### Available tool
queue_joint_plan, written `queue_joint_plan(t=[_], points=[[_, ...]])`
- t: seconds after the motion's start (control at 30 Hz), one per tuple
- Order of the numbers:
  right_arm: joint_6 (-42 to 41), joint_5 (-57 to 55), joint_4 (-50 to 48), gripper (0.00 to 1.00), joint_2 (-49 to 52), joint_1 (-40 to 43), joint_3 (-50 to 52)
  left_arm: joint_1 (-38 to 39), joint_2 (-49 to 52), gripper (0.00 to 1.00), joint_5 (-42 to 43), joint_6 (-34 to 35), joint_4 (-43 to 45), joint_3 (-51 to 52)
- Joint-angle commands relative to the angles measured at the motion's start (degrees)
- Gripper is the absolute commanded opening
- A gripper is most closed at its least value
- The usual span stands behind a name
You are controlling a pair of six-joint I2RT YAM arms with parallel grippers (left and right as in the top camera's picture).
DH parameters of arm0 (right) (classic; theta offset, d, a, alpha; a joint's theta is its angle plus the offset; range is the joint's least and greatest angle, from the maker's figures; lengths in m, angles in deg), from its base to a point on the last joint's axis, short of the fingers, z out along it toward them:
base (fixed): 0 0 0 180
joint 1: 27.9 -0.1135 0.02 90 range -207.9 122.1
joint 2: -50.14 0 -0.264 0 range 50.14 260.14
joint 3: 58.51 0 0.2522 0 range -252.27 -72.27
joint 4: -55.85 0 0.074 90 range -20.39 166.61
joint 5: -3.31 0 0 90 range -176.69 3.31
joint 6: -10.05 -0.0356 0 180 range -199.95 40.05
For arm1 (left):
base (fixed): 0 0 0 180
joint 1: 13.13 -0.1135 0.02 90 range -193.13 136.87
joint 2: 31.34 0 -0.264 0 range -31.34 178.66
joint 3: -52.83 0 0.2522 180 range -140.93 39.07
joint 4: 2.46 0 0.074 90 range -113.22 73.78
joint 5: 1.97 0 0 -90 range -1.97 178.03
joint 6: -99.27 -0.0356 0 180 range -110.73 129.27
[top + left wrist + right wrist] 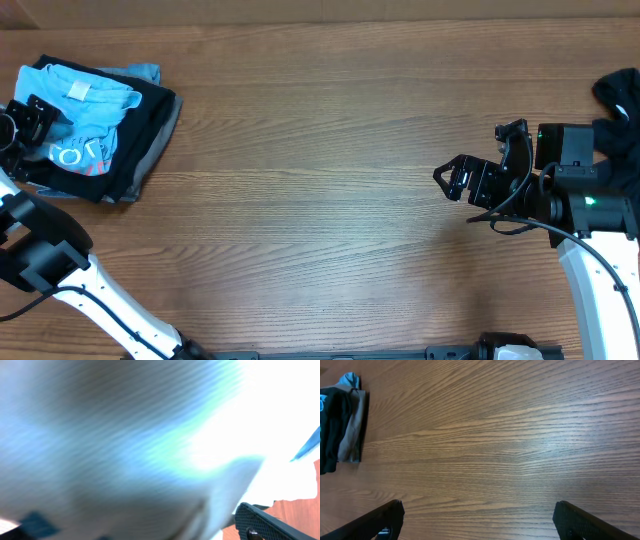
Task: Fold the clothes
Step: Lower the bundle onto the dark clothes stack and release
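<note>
— Where do the clothes lie?
— In a folded stack (95,130) right at the left pincer (25,115). A light blue T-shirt (85,100) is on top, white label up, with red-and-white lettering on the part nearest that pincer. A black garment (150,115) lies under it, and a grey garment (165,135) shows along the edge farthest from the pincer.
— Is the left pincer gripping it?
— It sits over the stack's edge, on the blue shirt. From its own camera blurred pale blue fabric fills nearly everything, with one black finger (265,522) in the corner. It is spread wide, not pinching cloth.
— And the right pincer?
— The right pincer (455,182) is spread wide and holds nothing; only bare wooden table (495,435) lies between its fingers. The stack is well apart from it, far ahead of its fingertips and off to the left in its own view. A black cloth heap (620,90) lies behind it, beside the arm
</note>
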State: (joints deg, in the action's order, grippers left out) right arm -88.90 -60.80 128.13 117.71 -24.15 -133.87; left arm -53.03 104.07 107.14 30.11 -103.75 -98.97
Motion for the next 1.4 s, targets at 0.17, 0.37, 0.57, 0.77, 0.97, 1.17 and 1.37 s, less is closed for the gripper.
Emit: queue_joint_plan(t=[0.17, 0.37, 0.57, 0.77, 0.97, 1.17, 1.37], points=[[0.17, -0.37, -0.11, 1.00, 0.07, 0.24, -0.50, -3.61, -2.89, 1.00, -1.03, -1.05, -9.29, -19.23], [0.17, -0.35, -0.11, 1.00, 0.07, 0.24, -0.50, -4.17, -9.07, 0.95, 2.47, -3.39, -8.09, -21.24], [0.17, -0.37, -0.11, 1.00, 0.07, 0.24, -0.50, -3.85, -5.64, 0.04, 11.45, -12.39, -5.77, -20.94], [0.17, -0.37, -0.11, 1.00, 0.07, 0.24, -0.50, -3.80, 2.25, 0.04, 17.77, -18.23, -5.14, -20.94], [0.17, -0.37, -0.11, 1.00, 0.07, 0.24, -0.50, -4.09, 11.15, 0.04, 19.52, -21.16, -8.00, -20.92], [0.17, -0.37, -0.11, 1.00, 0.07, 0.24, -0.50, -4.52, 15.30, 0.04, 9.09, -18.40, -9.29, -16.37], [0.17, -0.37, -0.11, 1.00, 0.07, 0.24, -0.50, -4.94, 15.30, 0.04, -0.39, -12.66, -9.29, -12.09]])
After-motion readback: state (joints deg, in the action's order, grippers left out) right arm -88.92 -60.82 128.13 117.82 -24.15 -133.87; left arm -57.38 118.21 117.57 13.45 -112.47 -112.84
